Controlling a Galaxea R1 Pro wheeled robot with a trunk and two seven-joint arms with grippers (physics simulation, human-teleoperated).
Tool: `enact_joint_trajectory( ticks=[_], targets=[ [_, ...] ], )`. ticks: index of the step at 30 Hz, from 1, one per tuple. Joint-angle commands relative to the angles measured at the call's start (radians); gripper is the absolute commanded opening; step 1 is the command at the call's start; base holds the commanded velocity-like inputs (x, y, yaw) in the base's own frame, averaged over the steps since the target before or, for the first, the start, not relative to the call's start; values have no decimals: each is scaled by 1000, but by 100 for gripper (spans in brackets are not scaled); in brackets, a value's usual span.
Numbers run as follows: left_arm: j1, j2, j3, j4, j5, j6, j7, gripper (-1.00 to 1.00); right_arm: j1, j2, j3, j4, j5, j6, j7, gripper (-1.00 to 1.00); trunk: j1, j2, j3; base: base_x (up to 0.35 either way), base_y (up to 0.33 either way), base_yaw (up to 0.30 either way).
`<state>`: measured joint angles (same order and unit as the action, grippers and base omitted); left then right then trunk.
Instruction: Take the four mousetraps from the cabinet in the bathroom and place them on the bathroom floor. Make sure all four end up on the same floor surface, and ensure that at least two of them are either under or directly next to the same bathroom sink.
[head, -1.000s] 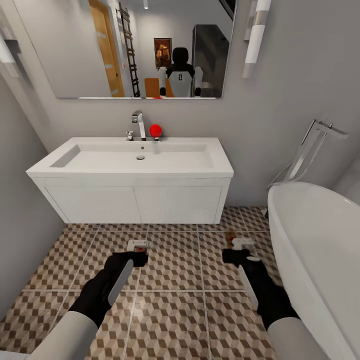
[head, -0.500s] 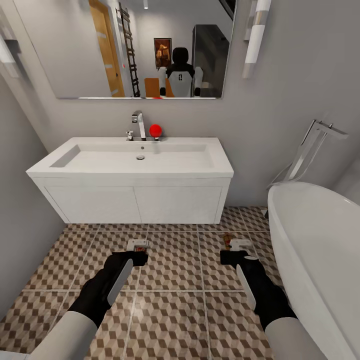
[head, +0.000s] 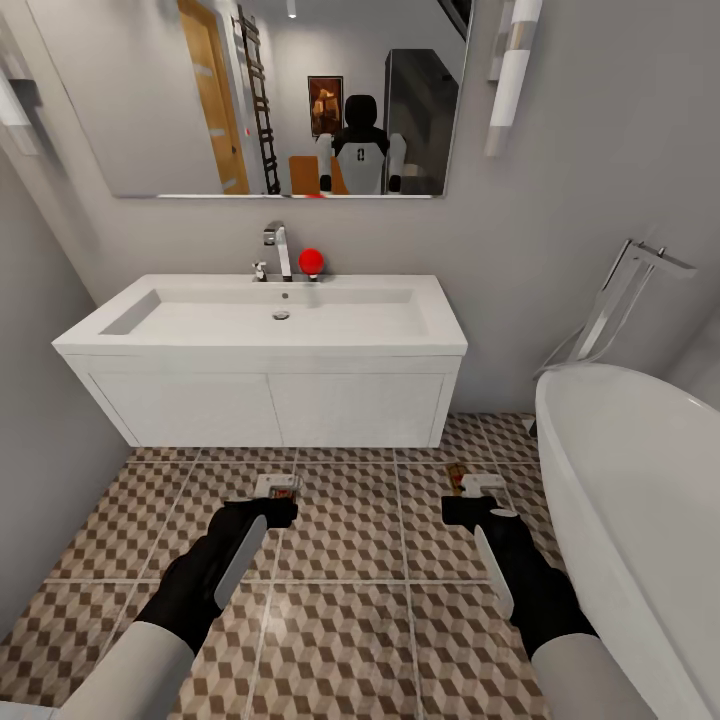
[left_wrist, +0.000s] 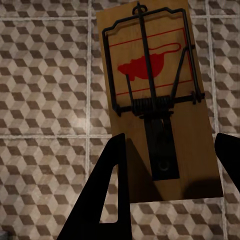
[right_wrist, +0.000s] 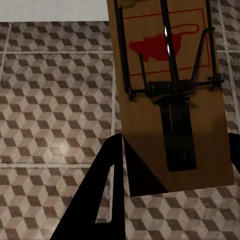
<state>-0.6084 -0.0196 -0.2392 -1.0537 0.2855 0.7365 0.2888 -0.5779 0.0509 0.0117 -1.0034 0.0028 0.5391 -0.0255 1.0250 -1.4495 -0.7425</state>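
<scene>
Both arms low over the bathroom floor (head: 340, 540), right in front of the sink (head: 270, 318). Left gripper (head: 277, 500) at about seven o'clock in the head view, fingers (left_wrist: 107, 192) clamped on either edge of a mousetrap (left_wrist: 152, 95), board flat above the cube-pattern tiles, red mouse mark and wire spring facing up. Right gripper (head: 478, 498) at about five o'clock, fingers (right_wrist: 102, 190) likewise closed on the second mousetrap (right_wrist: 170, 95), close beside the bathtub (head: 640, 500). Both traps just short of the white vanity front, at roughly the same depth, well apart from each other. Whether either board touches the tiles: cannot tell.
</scene>
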Motion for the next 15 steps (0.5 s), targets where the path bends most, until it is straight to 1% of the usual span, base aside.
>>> enact_joint_trajectory(
  ticks=[1,11,15],
  targets=[
    [-1,0,-2,-1,11,3,9,-100,0,0,1,-1,-1,5,-5,-100,0,0,-1,0,0,0],
    [0,1,-2,-11,12,3,8,-100,0,-3,1,-1,1,5,-5,-100,0,0,-1,0,0,0],
    [0,1,-1,-28,13,3,8,-100,0,-3,1,-1,2,5,-5,-100,0,0,-1,0,0,0]
  ],
)
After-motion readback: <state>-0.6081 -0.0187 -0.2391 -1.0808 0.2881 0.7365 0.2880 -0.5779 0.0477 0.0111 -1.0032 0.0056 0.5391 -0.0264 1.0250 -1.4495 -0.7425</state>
